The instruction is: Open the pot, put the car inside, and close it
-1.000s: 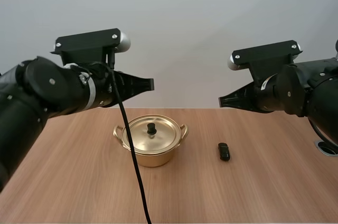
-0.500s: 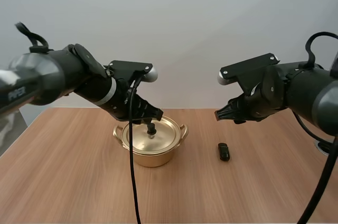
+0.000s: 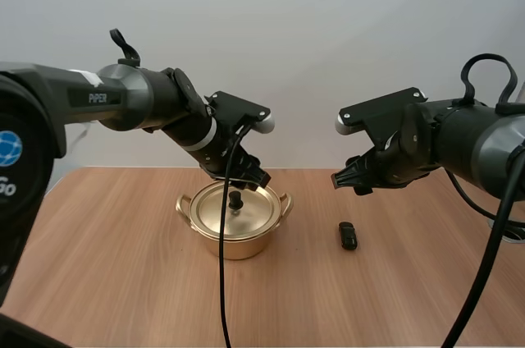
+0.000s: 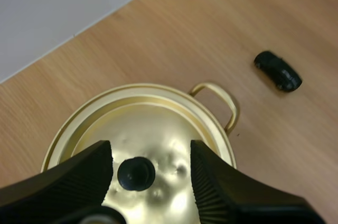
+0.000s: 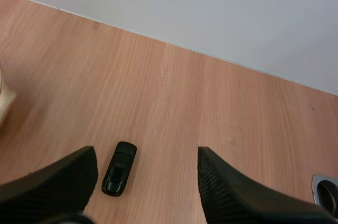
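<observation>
**High view.** Table (image 3: 98,282): wooden. Pot (image 3: 238,237): gold, lid (image 3: 217,215) on, black knob (image 3: 235,199) on top; stands mid-table, nearer the far edge. Car (image 3: 349,235): small, black, on the table toward the right edge, apart from the pot. Left gripper (image 3: 253,176): just above the knob. Right gripper (image 3: 344,180): in the air above the car.

**Left wrist view.** Fingers (image 4: 79,174) apart, one on each side of the knob, not touching it. Car lies beyond the pot's handle (image 4: 224,102).

**Right wrist view.** Fingers (image 5: 63,176) apart over bare table. Car lies below, near one fingertip.
</observation>
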`<state>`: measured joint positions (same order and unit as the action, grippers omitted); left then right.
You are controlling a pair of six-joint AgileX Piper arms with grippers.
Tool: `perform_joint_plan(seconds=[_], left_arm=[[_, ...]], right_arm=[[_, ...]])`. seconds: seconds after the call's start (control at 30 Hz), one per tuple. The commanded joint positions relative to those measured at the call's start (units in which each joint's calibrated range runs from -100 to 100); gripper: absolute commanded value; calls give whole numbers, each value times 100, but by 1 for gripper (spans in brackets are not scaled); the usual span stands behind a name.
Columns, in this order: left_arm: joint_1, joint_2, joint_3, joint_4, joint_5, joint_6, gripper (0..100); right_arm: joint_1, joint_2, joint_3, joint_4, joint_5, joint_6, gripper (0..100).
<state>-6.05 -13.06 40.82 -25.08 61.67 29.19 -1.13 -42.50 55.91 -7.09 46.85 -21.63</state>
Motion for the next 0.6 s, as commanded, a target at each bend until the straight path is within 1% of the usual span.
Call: perform_joint_plan(seconds=[0.0, 0.2, 0.4, 0.57], left_arm=[[-4, 92, -12, 323, -152, -114, 74], [-4, 294, -22, 376, -243, -157, 74], [-4, 479, -56, 406, -290, -157, 74], [-4, 493, -56, 442, -504, -157, 74]], right_arm=[[4, 2, -6, 2, 2, 7, 92], [4, 294, -6, 2, 210, 26, 91], [4, 1226, -6, 252, 1, 38, 91], [4, 1926, -19, 252, -194, 24, 91]])
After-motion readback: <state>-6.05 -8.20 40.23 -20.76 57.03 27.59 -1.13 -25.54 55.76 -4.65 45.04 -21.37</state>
